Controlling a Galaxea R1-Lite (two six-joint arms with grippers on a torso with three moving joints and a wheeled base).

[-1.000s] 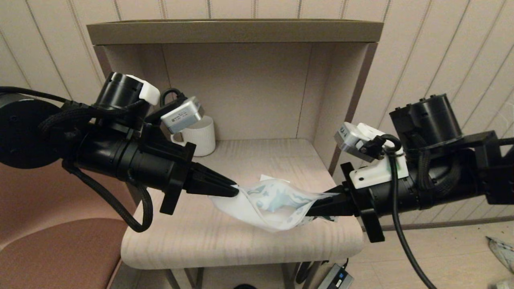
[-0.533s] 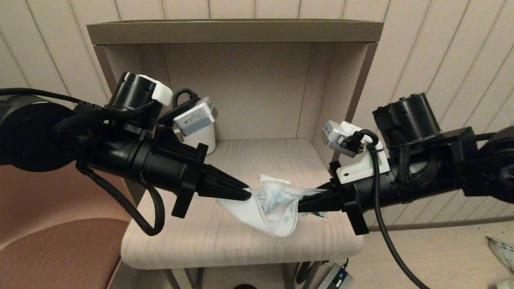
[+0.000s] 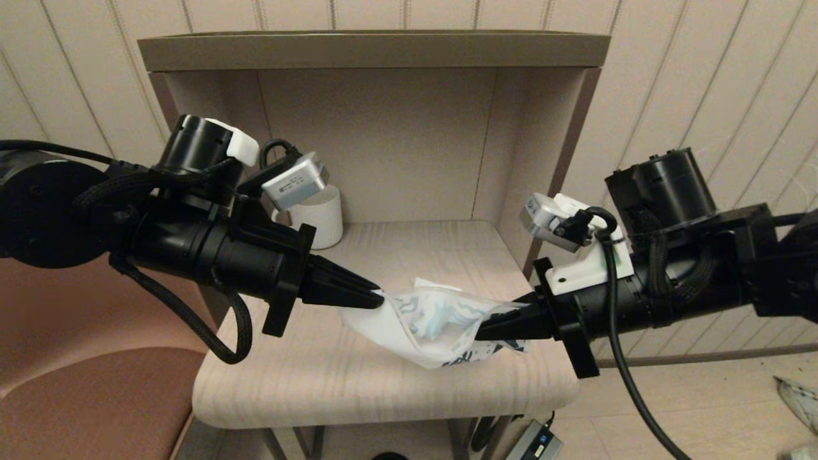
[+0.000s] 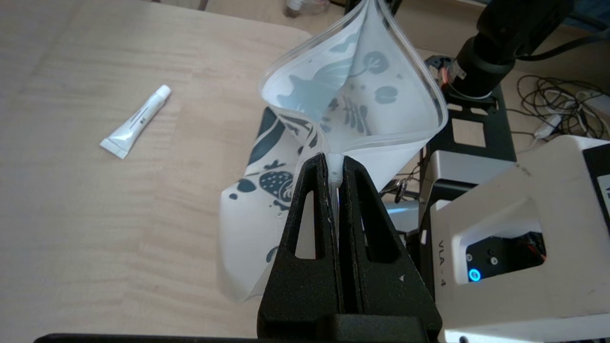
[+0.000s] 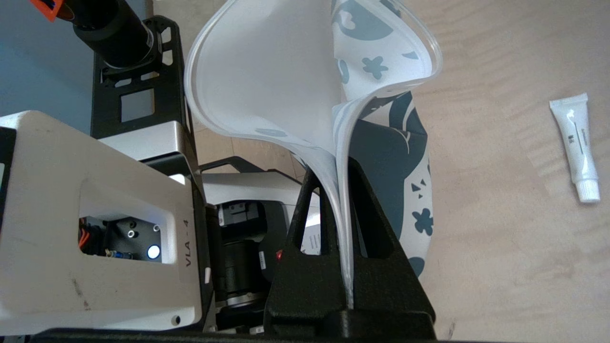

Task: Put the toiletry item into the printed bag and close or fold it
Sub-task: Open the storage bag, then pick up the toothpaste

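The printed bag (image 3: 429, 327) hangs over the table, stretched between both grippers, its lower fold touching the top. My left gripper (image 3: 378, 299) is shut on one end of the bag's rim, my right gripper (image 3: 484, 333) on the other. In the left wrist view the left gripper (image 4: 336, 159) pinches the rim and the bag (image 4: 357, 95) gapes open in a loop. The right gripper (image 5: 333, 169) grips the rim of the same bag (image 5: 267, 71). The toiletry item (image 4: 136, 121) (image 5: 576, 145), a small white tube, lies flat on the table beyond the bag, its tail (image 3: 429, 283) peeking over it.
A white ribbed mug (image 3: 317, 216) stands at the back left of the table (image 3: 319, 383), inside a shelf alcove with side walls and a top board (image 3: 374, 50). A brown seat (image 3: 83, 396) is at the left. A floor drop lies past the table's right edge.
The grippers came together half a second ago, bulging the bag, and have now drawn apart again, stretching it. Both still hold the bag; the tube has not moved.
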